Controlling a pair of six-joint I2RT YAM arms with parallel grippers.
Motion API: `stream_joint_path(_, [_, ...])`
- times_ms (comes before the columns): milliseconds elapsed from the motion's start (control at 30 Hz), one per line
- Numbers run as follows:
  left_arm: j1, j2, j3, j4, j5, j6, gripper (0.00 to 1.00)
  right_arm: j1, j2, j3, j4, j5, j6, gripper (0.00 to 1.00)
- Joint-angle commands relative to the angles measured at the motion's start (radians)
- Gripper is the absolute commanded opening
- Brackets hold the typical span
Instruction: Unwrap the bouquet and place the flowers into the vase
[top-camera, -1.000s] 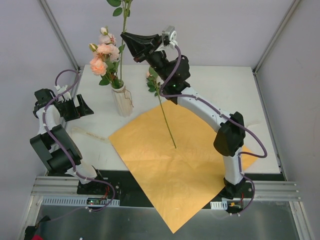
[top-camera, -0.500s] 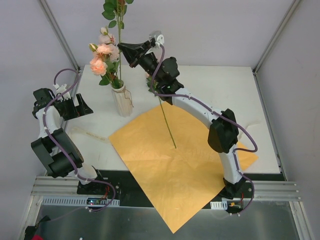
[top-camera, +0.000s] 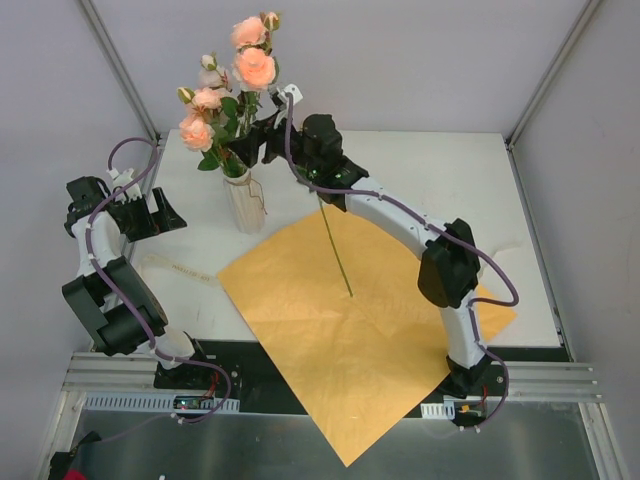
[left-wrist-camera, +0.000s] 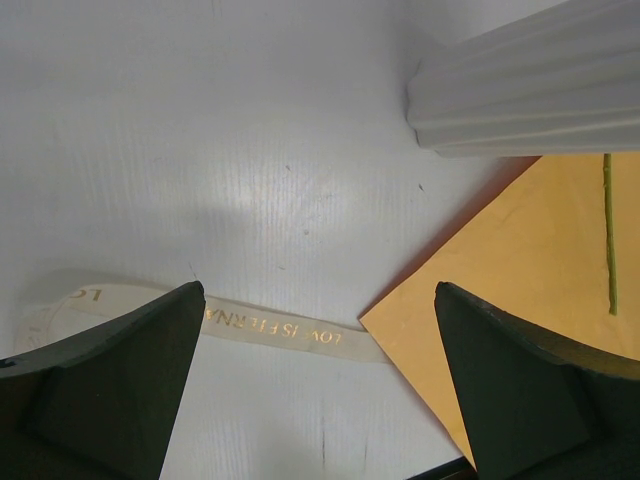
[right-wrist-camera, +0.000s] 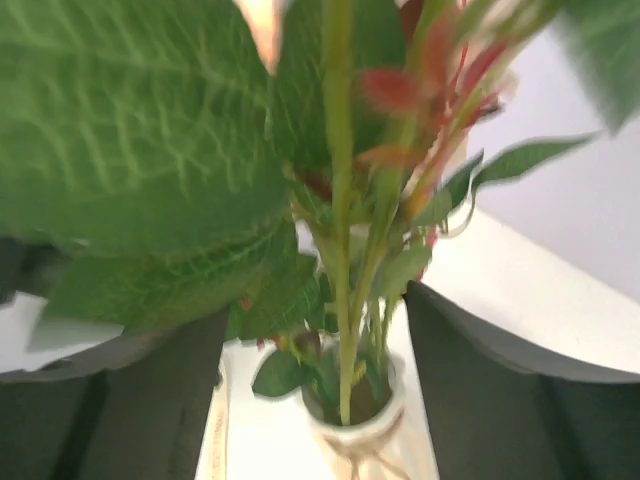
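The whitish vase (top-camera: 243, 203) stands at the table's back left with several peach-pink flowers (top-camera: 252, 68) upright in it. My right gripper (top-camera: 260, 137) hovers just above the vase rim (right-wrist-camera: 392, 424). It is open, with green stems (right-wrist-camera: 340, 300) rising in the gap and touching neither finger (right-wrist-camera: 490, 390). One more leafy stem (top-camera: 335, 250) lies on the unfolded orange paper (top-camera: 370, 330). My left gripper (top-camera: 160, 214) waits open to the left of the vase (left-wrist-camera: 530, 95), above the cream ribbon (left-wrist-camera: 285, 330).
The cream ribbon (top-camera: 175, 268) trails across the white table (top-camera: 450, 190) from the paper's left corner (left-wrist-camera: 520, 290). The paper hangs over the near table edge. Enclosure walls close in at the back and both sides.
My right gripper came down and left over the vase, lowering a long rose stem into it, then its jaws parted. The rose's blooms now stand above the others. Left arm still.
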Motion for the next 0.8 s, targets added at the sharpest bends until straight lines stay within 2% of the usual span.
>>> stream_joint_path(0, [-0.003,-0.049,0.038,-0.028,-0.006,0.017,0.99,-0.015,-0.15,-0.022,-0.212,-0.031,-0.046,0.79])
stream_joint_path(133, [-0.003,-0.069,0.038,-0.044,-0.021,0.03,0.99,-0.041,-0.245,-0.132,-0.335,-0.013,-0.073,0.87])
stream_joint_path(300, [-0.003,-0.086,0.041,-0.056,-0.032,0.036,0.99,-0.065,-0.318,-0.256,-0.54,0.082,-0.152,0.87])
stream_joint_path(400, [-0.002,-0.087,0.043,-0.061,-0.032,0.036,0.99,-0.094,-0.301,-0.263,-0.643,0.11,-0.155,0.85])
stream_joint_path(667, [-0.002,-0.061,0.063,-0.07,-0.026,0.027,0.99,-0.11,-0.079,-0.064,-0.889,0.319,-0.247,0.71])
stream_joint_path(767, [-0.002,-0.057,0.064,-0.076,-0.022,0.031,0.99,-0.119,0.064,0.047,-0.921,0.323,-0.254,0.71])
